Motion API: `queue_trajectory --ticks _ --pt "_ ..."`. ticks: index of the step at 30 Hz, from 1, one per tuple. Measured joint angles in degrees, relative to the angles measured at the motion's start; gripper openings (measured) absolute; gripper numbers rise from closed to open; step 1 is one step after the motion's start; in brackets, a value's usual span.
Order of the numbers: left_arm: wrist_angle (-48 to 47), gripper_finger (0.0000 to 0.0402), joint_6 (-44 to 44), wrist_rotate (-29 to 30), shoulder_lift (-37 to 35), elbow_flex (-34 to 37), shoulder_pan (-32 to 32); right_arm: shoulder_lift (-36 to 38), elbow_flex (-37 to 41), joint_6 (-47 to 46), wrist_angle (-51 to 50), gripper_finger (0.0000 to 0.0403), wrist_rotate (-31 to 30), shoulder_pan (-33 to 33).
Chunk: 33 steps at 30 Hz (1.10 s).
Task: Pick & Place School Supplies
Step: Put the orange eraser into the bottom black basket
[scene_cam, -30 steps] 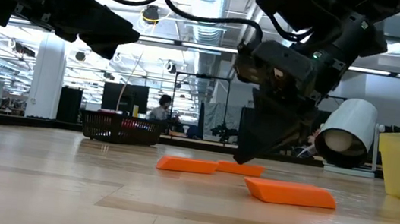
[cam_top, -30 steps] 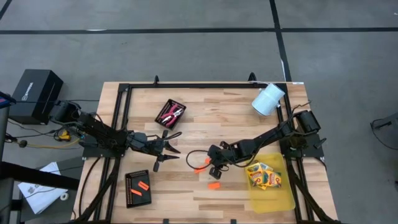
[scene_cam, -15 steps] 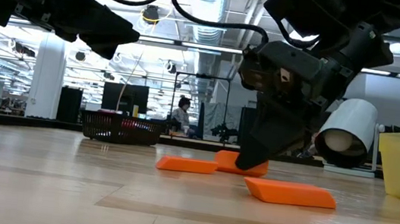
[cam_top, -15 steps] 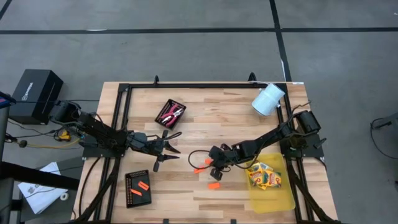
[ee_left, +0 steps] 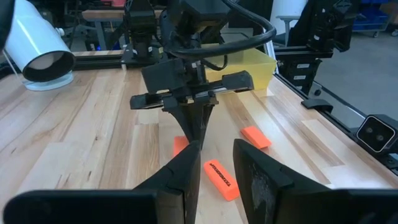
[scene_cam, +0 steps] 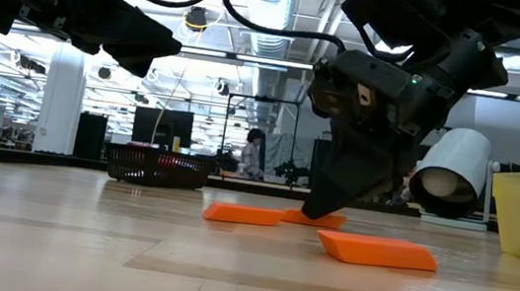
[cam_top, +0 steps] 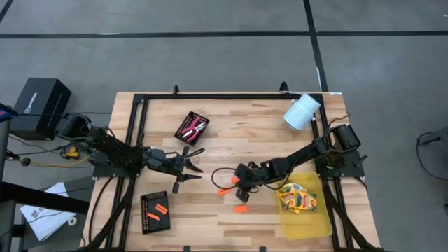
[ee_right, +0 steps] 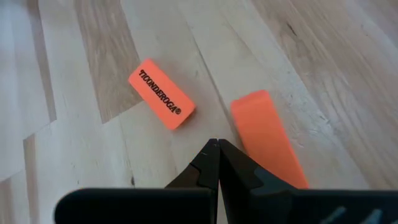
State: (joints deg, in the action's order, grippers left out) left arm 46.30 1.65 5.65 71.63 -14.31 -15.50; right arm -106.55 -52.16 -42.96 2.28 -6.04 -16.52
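Note:
Three orange erasers lie flat on the wood near the table's middle (cam_top: 224,190) (cam_top: 233,180) (cam_top: 240,208). My right gripper (cam_top: 238,186) is shut and points down among them. Its tips (ee_right: 213,144) sit between a printed eraser (ee_right: 161,93) and a plain one (ee_right: 267,140). My left gripper (cam_top: 187,169) hovers open to their left, above the table, touching nothing. Yellow crayon boxes (cam_top: 297,198) lie in the yellow bin. Pink-handled scissors (cam_top: 192,127) lie in a mesh tray. My right gripper's shut fingertips (scene_cam: 317,210) come down from above to the table surface, right beside the long edge of one orange eraser (scene_cam: 325,219). The eraser lies flat on the wood. I cannot tell whether the fingers touch it.
A second black tray (cam_top: 145,218) at the near left holds orange erasers. The yellow bin (cam_top: 311,222) stands at the near right beside my right arm. A white lamp stands at the far right corner. Bare wood stretches between the trays and the erasers.
Half a second ago, in the low view, the eraser beside my right fingertips stood raised on one side. It now lies flat again. My right gripper stayed shut and low over the same spot. My left arm kept still.

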Motion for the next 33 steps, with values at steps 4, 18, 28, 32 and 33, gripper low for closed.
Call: queue_trajectory --ticks 4,18,28,32,33 --pt "0.0 0.0089 0.1 0.0 0.0 0.0 0.0 -2.9 -0.2 -0.9 3.8 0.0000 0.3 -0.3" --pt "0.0 0.0089 0.1 0.0 0.0 0.0 0.0 1.5 -0.7 2.9 0.6 0.0000 -1.6 0.1" --pt "0.0 0.0089 0.1 0.0 0.0 0.0 0.0 1.1 -0.6 1.3 -3.2 0.0000 -1.9 0.2" --pt "0.0 0.0089 0.1 0.0 0.0 0.0 0.0 0.5 -0.7 0.9 -3.8 0.0000 -2.3 0.2" --pt "0.0 0.0089 0.1 0.0 0.0 0.0 0.0 0.4 -0.7 0.9 -4.0 0.0000 -2.4 0.2"
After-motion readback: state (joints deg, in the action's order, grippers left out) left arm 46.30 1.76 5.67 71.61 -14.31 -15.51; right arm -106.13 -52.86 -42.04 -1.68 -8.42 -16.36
